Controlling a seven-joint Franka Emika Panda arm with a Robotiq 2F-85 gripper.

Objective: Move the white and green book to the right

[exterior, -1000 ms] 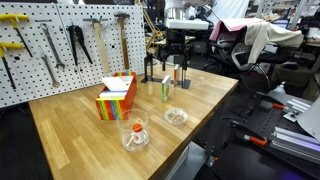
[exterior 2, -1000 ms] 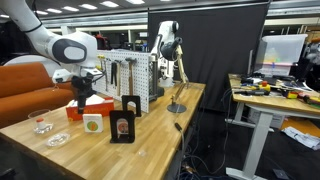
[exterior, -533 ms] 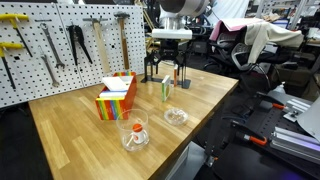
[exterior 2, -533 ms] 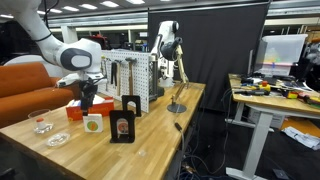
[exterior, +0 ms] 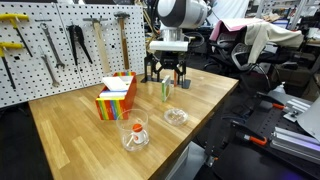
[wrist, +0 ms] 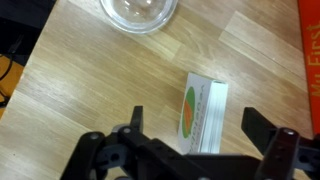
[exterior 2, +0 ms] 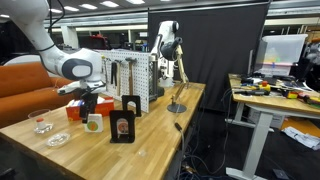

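The wooden table [exterior: 70, 140] carried a rainbow-striped box [exterior: 116, 100] with white paper standing in it. The gripper [exterior: 167, 79] hung over the white and green book [exterior: 166, 91]. In the wrist view its jaws were spread apart, one on either side of the book and clear of it. Near the table's front edge a glass [exterior: 135, 132] held something orange. A shallow glass dish [exterior: 175, 116] sat near the upright book.

We log the end effector [exterior: 167, 76], jaws spread, above the white and green book [wrist: 203, 112]; bare surface [wrist: 90, 70] flanks it both sides. Glass bowl [wrist: 139, 12] stands near, rainbow-striped box [exterior: 116, 97] well apart, pegboard [exterior: 60, 45] walls the back edge.
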